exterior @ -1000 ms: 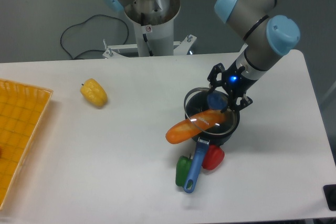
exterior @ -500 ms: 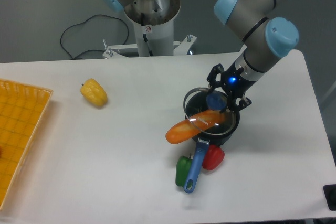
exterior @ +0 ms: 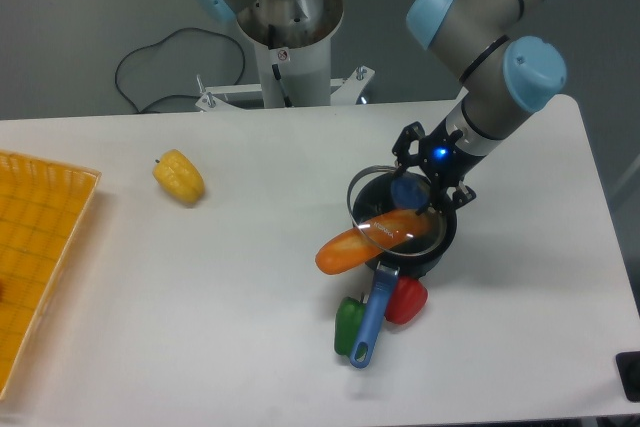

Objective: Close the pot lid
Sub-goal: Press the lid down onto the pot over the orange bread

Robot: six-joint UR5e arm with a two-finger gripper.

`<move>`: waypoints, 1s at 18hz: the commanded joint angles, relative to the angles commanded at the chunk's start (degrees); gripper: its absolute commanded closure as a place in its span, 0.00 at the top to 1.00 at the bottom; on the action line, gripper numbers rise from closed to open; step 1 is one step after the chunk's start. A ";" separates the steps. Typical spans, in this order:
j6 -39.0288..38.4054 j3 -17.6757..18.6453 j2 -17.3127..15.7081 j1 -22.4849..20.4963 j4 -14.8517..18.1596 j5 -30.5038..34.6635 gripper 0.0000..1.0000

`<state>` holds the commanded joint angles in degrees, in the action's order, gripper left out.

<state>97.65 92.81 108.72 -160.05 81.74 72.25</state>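
Note:
The small black pot [exterior: 436, 243] stands right of the table's middle, its long blue handle [exterior: 369, 325] pointing toward the front edge. An orange carrot-shaped toy [exterior: 360, 241] lies across the pot's rim and sticks out to the left. The glass lid [exterior: 375, 209] hangs tilted over the pot, resting on or just above the carrot. My gripper [exterior: 411, 190] is shut on the lid's blue knob [exterior: 407, 190].
A green pepper [exterior: 348, 325] and a red pepper [exterior: 405, 300] lie on either side of the pot handle. A yellow pepper [exterior: 179, 176] sits at the left, and an orange basket [exterior: 30, 257] occupies the far left edge. The arm's base [exterior: 290, 32] stands behind the table.
The gripper and the lid have shifted very slightly to the left over the pot; nothing else has moved.

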 joint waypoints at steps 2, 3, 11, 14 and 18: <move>0.00 0.00 0.09 0.00 0.00 0.00 0.56; 0.00 0.00 0.17 0.00 0.00 0.00 0.56; 0.00 0.70 0.18 0.09 -0.70 0.09 0.57; 0.00 0.70 0.18 0.09 -0.70 0.09 0.57; 0.00 0.79 0.26 0.09 -0.70 0.44 0.57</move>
<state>97.65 93.60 108.98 -159.96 81.04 72.68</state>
